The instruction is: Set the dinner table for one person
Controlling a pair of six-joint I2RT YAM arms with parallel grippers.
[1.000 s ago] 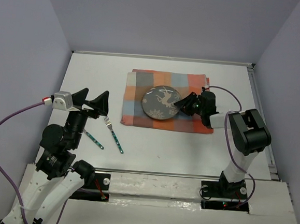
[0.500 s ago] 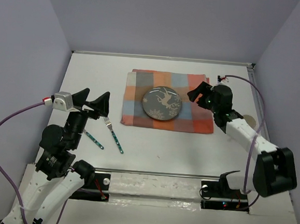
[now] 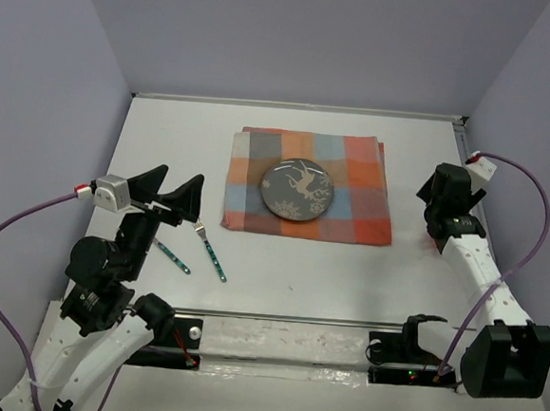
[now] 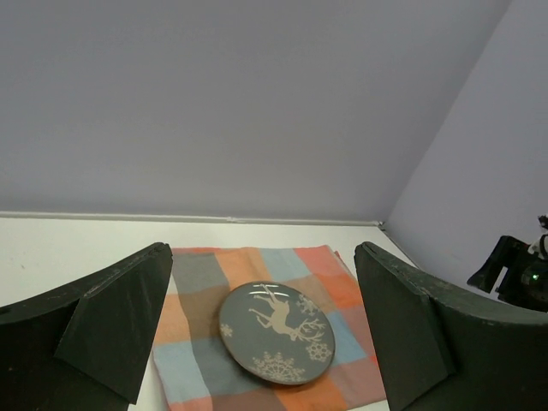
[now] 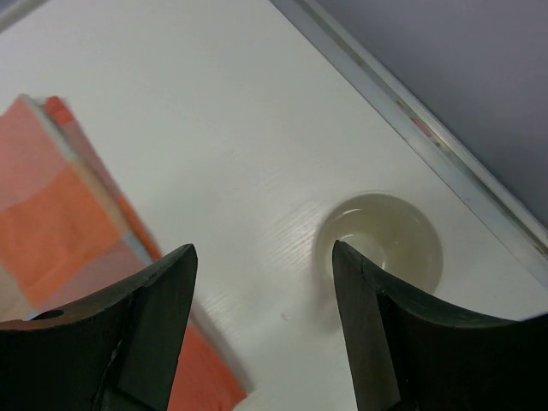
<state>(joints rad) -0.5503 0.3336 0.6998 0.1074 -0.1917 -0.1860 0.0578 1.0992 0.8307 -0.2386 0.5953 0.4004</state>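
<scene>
from above, the white surface lies beyond both arm bases, bearing a checkered cloth with a grey plate far centre and a fork near left; left claw spread wide, empty. left wrist: its fingers frame the plate. right wrist: right claw parted, empty, above a small glass right of the cloth.
</scene>
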